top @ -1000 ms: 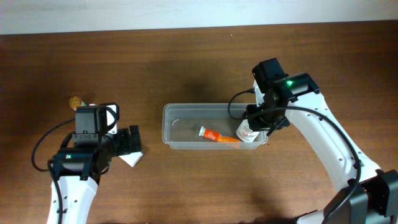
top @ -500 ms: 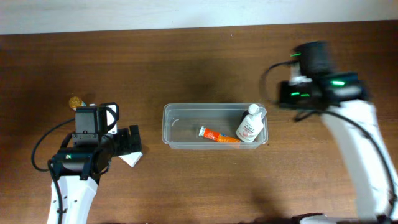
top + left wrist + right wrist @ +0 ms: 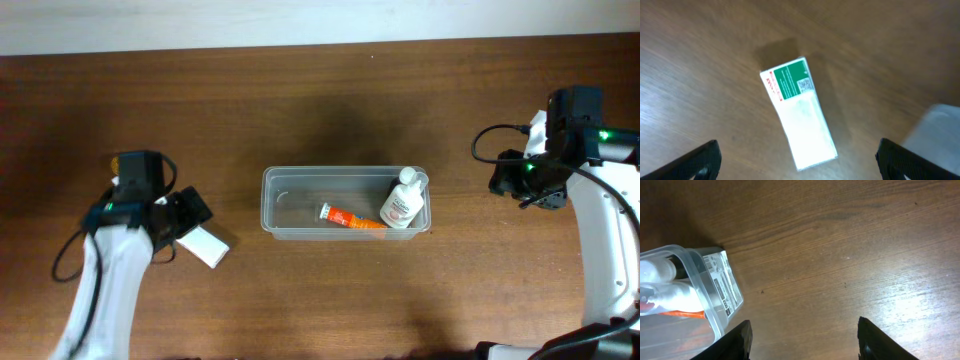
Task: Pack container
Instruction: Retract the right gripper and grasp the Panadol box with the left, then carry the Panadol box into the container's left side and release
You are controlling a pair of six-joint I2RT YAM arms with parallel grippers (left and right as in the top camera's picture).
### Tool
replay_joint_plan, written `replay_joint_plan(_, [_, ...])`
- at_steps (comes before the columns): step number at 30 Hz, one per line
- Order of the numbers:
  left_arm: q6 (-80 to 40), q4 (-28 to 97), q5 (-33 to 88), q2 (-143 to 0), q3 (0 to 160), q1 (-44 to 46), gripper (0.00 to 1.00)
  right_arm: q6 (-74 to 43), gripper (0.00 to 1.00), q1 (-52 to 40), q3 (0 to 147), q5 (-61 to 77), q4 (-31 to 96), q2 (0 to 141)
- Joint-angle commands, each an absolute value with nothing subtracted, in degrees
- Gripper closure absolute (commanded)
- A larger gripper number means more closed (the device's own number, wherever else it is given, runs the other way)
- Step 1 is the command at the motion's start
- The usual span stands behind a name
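Container (image 3: 345,203) at table (image 3: 300,100) centre, holding white bottle (image 3: 402,203) at right end and orange tube (image 3: 352,218) beside it. Right gripper (image 3: 807,340) part open, empty, right of container. Left gripper (image 3: 799,161) spread wide above box (image 3: 797,112); view blurred, seemingly not touching.

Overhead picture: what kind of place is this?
Probably a robot lab or test bench. White-and-black robot arms, left and right, reach over the brown wooden table, and between them sits a clear plastic rectangular tub holding a small white bottle.
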State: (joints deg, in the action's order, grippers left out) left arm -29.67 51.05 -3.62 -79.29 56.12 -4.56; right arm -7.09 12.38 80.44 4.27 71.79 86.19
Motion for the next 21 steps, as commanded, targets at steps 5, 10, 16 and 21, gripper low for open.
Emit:
replay_joint_plan(5, [-38.0,47.4,1.5,-96.4,56.8,-4.8,0.01,-6.4,0.40,12.3,80.0,5.5,71.8,86.1])
replay_joint_plan(10, [-37.9,46.9,1.8,-101.3,56.8,-4.8,0.04,-6.4,0.40,12.3,80.0,5.5,71.7,86.1])
replay_joint_plan(16, [-37.7,47.2,1.8,-101.2,56.8,-4.8,0.48,-6.4,0.40,12.3,80.0,5.5,71.8,86.1])
replay_joint_plan(21, [-35.6,49.0,1.8,-98.3,59.6,-4.6,0.62,-6.4,0.40,12.3,80.0,5.5,71.8,86.1])
